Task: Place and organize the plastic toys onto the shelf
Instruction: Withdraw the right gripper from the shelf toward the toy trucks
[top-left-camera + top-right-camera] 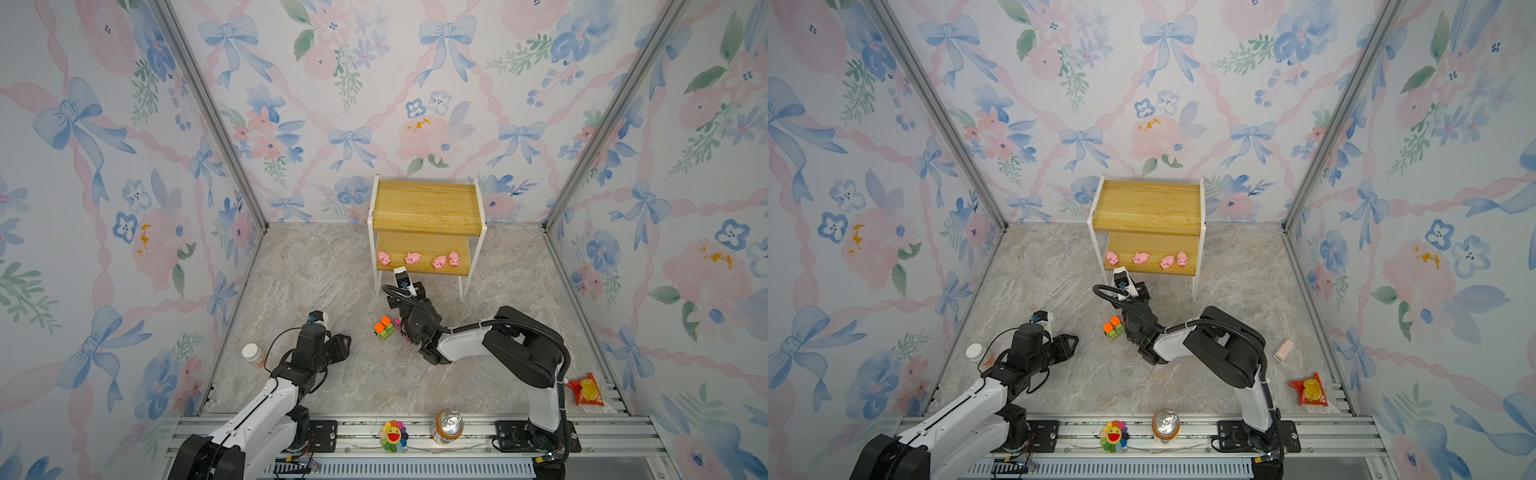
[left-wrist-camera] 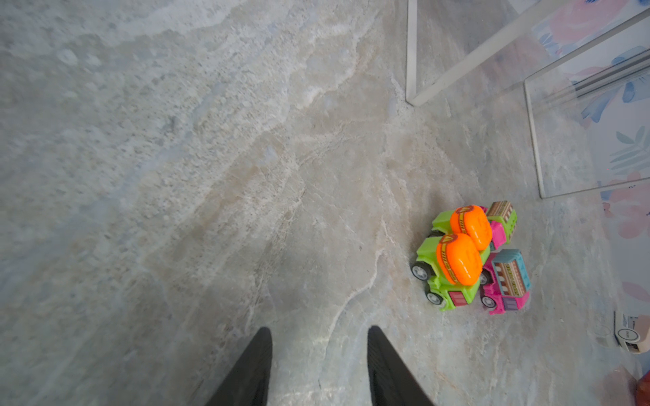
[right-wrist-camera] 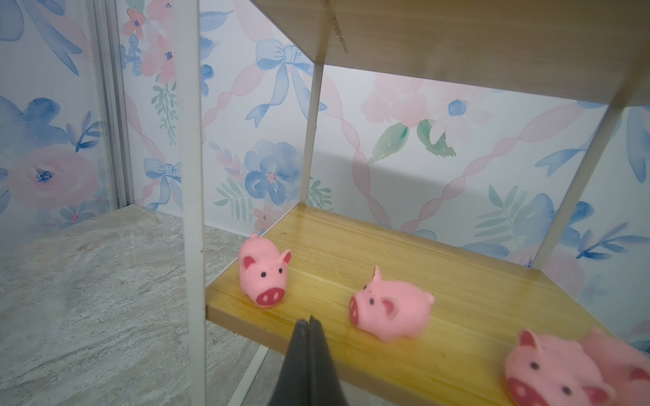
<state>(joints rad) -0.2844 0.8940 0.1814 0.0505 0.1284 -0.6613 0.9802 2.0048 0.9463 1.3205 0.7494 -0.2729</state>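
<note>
**Pink pigs (image 1: 413, 258) sitting on the shelf (image 1: 428, 205), trucks (image 1: 384, 328) standing on the floor**

Four pigs are sitting in a row along the front of the shelf's lower board (image 3: 457, 281). The leftmost pig (image 3: 263, 277) is facing out over the front edge. The second pig (image 3: 390, 309) is lying with its long axis along that edge, snout toward the first. The third pig (image 1: 439, 262) and fourth pig (image 1: 454, 259) are sitting just beside each other toward the right end, snouts to the front.

Four trucks are standing on their wheels on the marble floor (image 1: 311, 270) in front of the shelf's left legs. They are packed two by two and touching: two green trucks (image 2: 453, 270) with orange drums and two pink trucks (image 2: 506, 281) with striped tops, long axes parallel.

The right arm (image 1: 519, 353) is reaching from the front rail across the middle, its forearm passing over the right side of the trucks. The right gripper (image 3: 310, 327) is pointing at the board's front edge between the first two pigs, fingers pressed together on nothing.

The left arm (image 1: 270, 395) is stretching forward, elbow bent. The left gripper (image 2: 320, 328) is hanging over bare floor left of the trucks, near them but apart, fingers parted and empty.

A rainbow flower (image 1: 392, 434) and a can (image 1: 448, 426) are sitting on the front rail, and a red snack packet (image 1: 586, 388) is lying by the right wall.
</note>
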